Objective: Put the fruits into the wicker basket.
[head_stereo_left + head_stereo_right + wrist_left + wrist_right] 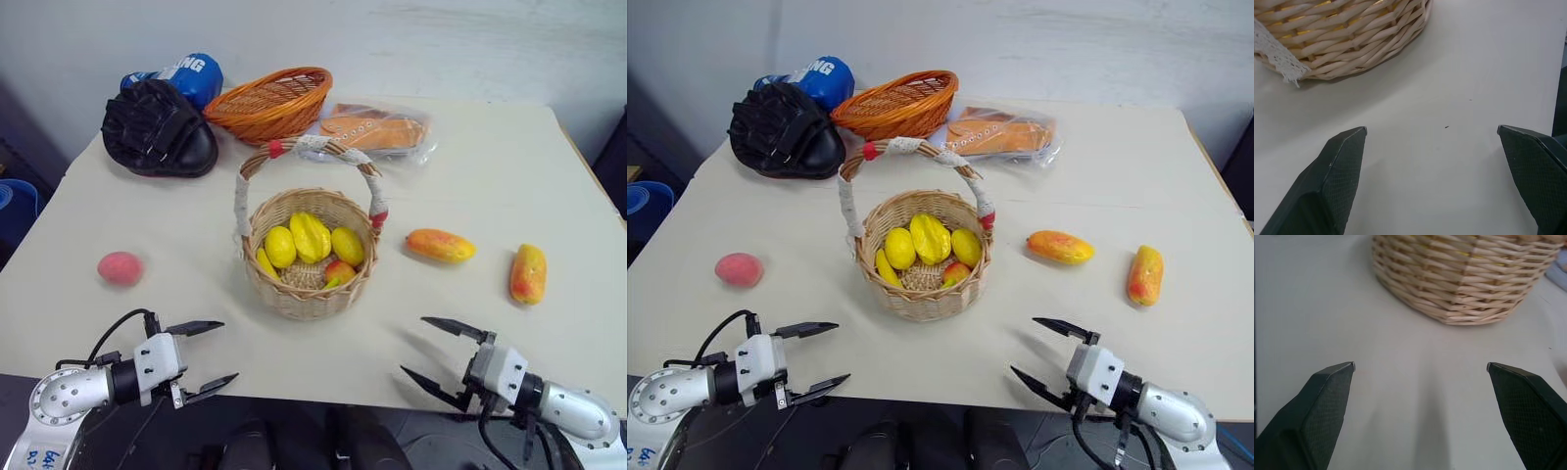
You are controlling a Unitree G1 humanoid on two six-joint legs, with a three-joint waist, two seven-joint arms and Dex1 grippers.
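Both arms hover low at the near edge of the worktop point(549, 157), the left gripper point(203, 356) and right gripper point(431, 351) with jaws spread wide and empty. The wicker basket point(309, 284) sits centre, already holding lemons, a starfruit and a small red-yellow fruit. Three fruits remain out: the pink peach point(120, 267) well to its left, two mangoes point(440, 245) point(527, 273) to its right. I'd say a pick comes next, each arm reaching toward its own side.
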